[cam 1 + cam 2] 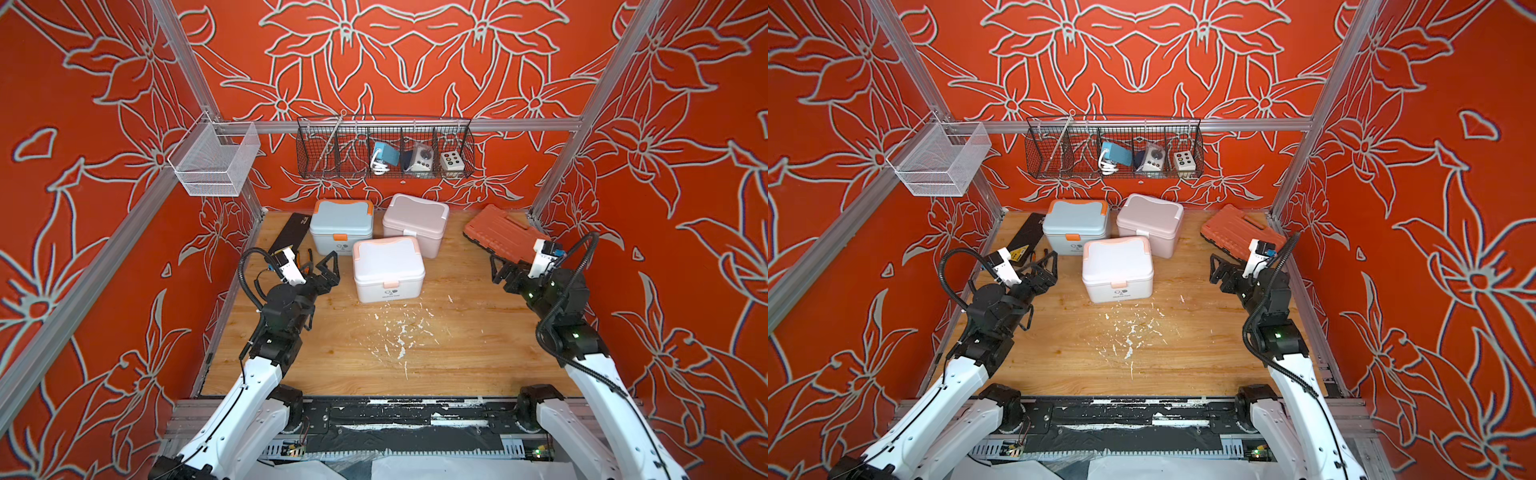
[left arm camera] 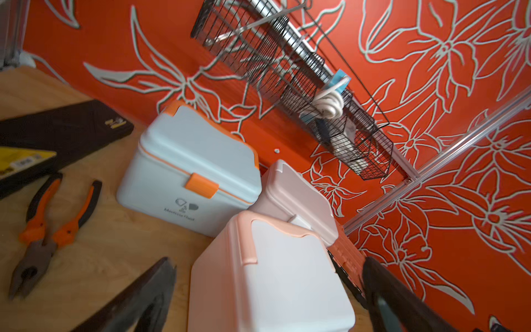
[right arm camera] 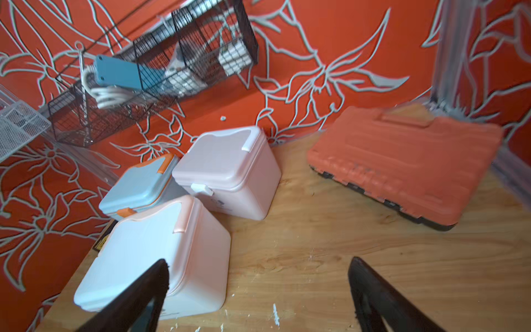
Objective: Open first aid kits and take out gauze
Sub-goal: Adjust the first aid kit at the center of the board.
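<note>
I was working in a lab test cell: aluminium frame rails carried printed orange floral backdrop panels around a scuffed wooden tabletop.

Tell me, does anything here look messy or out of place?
White flecks litter the wooden table in front of the white kit, like scrapes or chipped paint. The orange case lies askew by the far corner.
</note>
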You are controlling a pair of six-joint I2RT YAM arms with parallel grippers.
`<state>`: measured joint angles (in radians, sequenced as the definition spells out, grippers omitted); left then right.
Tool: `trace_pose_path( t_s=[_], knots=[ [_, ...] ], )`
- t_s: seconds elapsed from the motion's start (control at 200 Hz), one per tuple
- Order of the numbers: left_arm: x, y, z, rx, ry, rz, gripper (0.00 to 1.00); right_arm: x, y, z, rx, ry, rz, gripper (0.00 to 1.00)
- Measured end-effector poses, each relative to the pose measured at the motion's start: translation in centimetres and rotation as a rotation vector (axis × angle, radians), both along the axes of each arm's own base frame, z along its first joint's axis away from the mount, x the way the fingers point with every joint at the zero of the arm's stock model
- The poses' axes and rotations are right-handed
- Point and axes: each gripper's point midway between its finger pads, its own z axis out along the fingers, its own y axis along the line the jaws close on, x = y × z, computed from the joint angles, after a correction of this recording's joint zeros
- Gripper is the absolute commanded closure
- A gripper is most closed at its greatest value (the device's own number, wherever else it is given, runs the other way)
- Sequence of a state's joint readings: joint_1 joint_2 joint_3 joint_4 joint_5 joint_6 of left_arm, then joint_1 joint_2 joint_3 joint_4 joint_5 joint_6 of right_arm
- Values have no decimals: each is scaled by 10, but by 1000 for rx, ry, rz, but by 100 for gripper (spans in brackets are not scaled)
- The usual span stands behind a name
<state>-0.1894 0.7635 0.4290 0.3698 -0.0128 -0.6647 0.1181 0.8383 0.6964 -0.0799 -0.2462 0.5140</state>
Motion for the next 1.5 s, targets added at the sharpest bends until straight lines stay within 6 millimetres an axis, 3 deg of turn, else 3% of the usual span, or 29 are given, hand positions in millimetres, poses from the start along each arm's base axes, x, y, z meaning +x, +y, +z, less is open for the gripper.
trace_pose_path(
  t_s=[0.105, 0.275, 0.5, 0.761, 0.971, 1.216, 1.351, 1.501],
  knots=[
    [4, -4, -30, -39, 89, -19, 2, 32, 28, -9, 62, 122, 122, 3],
    [17, -23, -47, -67, 182, -104, 2, 68, 83, -35, 137, 290, 331, 3],
    [43, -49, -70, -101, 292, -218, 4, 69, 154, -64, 148, 429, 542, 2],
    [67, -72, -84, -140, 356, -316, 6, 66, 198, -91, 135, 512, 661, 4],
    [78, -87, -80, -130, 355, -369, 7, 31, 212, -96, 107, 530, 728, 11],
    [73, -111, -91, -121, 363, -424, 8, -60, 204, -97, 60, 573, 809, 9],
    [61, -129, -95, -143, 382, -481, 6, -106, 191, -93, 37, 583, 834, 2],
    [51, -120, -110, -161, 447, -442, 4, -115, 159, -79, -56, 549, 713, 2]
  ],
)
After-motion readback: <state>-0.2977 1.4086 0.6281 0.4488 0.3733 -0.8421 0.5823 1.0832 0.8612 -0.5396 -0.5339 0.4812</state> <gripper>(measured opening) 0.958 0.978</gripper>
